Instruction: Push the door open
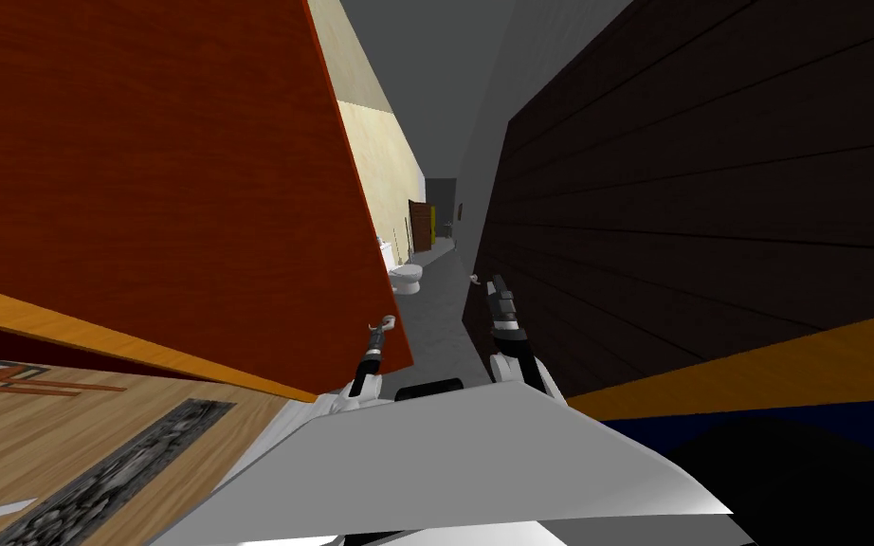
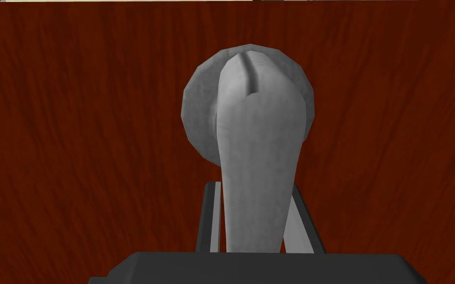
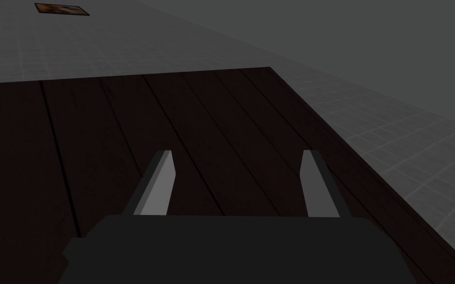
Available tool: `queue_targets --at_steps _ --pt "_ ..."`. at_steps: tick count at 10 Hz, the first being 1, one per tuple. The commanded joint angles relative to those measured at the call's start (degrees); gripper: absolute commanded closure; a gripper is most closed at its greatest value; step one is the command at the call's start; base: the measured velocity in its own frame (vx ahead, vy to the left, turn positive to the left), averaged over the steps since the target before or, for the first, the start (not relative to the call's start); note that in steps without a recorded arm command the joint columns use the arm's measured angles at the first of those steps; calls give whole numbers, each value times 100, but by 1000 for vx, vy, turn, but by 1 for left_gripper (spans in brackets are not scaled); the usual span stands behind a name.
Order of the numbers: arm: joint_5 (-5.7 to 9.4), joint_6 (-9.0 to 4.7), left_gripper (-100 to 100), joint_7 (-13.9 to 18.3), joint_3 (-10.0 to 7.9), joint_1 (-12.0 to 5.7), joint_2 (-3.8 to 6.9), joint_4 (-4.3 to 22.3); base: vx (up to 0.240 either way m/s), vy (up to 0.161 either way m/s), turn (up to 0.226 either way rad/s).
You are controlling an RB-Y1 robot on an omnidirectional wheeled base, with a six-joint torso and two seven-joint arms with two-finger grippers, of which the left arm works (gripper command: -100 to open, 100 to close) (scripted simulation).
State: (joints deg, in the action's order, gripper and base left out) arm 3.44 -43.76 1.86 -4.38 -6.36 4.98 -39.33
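Left claw (image 2: 256, 190): clenched on grey lever handle (image 2: 258, 143), one finger at each side.
Handle: on round plate (image 2: 197, 108) of red-brown wooden door (image 2: 73, 148), at my left.
Right claw (image 3: 239, 160): released, fingers apart, beside dark planked surface (image 3: 98, 148).
Beyond: white toilet (image 1: 408, 277).

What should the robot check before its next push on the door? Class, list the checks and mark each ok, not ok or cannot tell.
1. Left gripper shut on the handle: ok, its fingers press both sides.
2. Door ajar: ok, the head view shows grey floor past its edge.
3. Right gripper out of the door's way: ok, it is open beside the dark panel.
4. Room for the swing: cannot tell, since a toilet stands beyond the door's edge.
5. Latch freed: cannot tell.
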Motion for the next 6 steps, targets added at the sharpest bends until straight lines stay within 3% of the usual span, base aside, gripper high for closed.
queue_targets --at_steps 1,5,6 --pt "45 -168 100 -10 -90 -199 73 286 47 -1 -8" --pt "218 -166 100 -142 -417 -183 89 327 163 -87 73" --pt "218 -166 100 -142 -417 -183 89 612 141 -72 36"
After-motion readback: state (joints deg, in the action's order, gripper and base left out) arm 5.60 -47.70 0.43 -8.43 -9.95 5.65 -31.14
